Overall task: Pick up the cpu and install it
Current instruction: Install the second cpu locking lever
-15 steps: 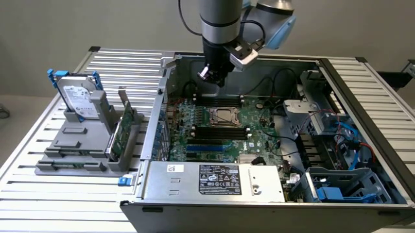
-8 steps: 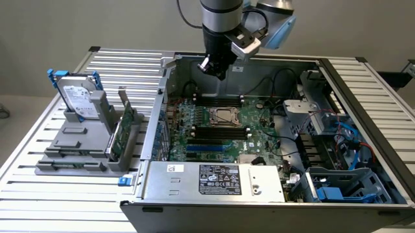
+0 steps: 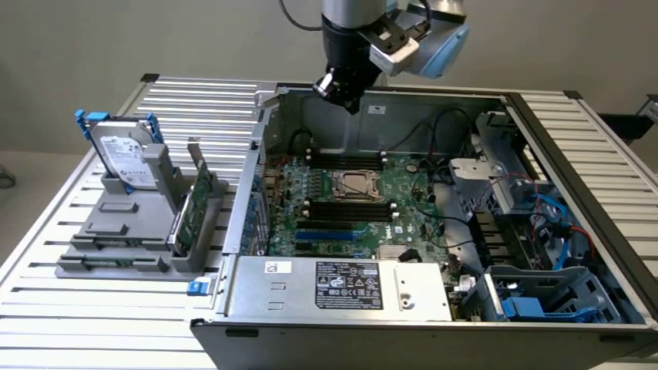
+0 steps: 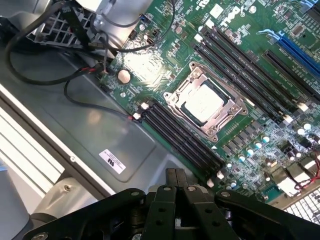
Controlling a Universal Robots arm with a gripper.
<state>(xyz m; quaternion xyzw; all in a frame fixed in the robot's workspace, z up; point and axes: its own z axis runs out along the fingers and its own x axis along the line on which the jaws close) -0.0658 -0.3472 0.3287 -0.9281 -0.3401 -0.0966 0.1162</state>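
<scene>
The cpu point(image 3: 357, 185) point(image 4: 202, 104) is a small silvery square lying flat inside the metal socket frame point(image 4: 226, 116) in the middle of the green motherboard point(image 3: 406, 220), between black memory slots point(image 4: 182, 142). My gripper point(image 3: 344, 96) point(image 4: 176, 181) hangs above the far wall of the open computer case point(image 3: 246, 223), well above and behind the cpu. Its black fingers are pressed together with nothing between them.
On the exterior view's left, a grey rack point(image 3: 129, 231) holds a silver hard drive point(image 3: 125, 158) with blue handles and an upright green card point(image 3: 196, 204). Inside the case are the power supply point(image 3: 340, 285), black cables point(image 4: 75, 95) and blue drive bays point(image 3: 535, 301).
</scene>
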